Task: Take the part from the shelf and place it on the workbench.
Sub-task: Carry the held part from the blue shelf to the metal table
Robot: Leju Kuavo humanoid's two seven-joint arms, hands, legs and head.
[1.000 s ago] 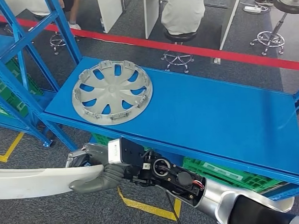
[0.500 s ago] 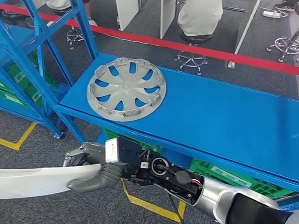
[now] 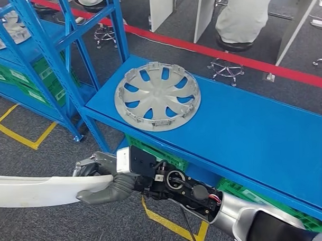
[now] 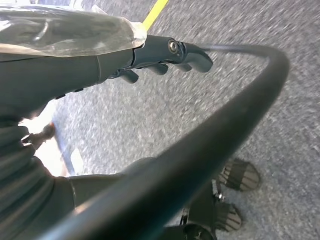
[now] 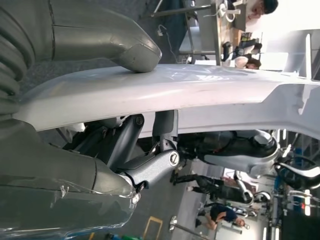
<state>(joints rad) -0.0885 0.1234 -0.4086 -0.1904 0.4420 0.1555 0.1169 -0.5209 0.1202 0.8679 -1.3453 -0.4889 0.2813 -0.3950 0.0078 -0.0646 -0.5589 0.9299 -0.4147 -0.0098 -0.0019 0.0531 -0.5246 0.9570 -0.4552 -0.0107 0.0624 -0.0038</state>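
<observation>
- Right hand [image 3: 98, 181]: grips the long white part [image 3: 38, 191], thumb on one face, fingers under the other, low in front of the blue workbench [image 3: 247, 133].
- Left hand [image 4: 113, 65]: fingers extended, holding nothing.
- Grey wheel cover [image 3: 157, 96]: flat on workbench.

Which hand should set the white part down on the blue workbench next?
Right. The right hand already grips the white part, just below the blue workbench. The left hand holds nothing and looks down at the floor.
</observation>
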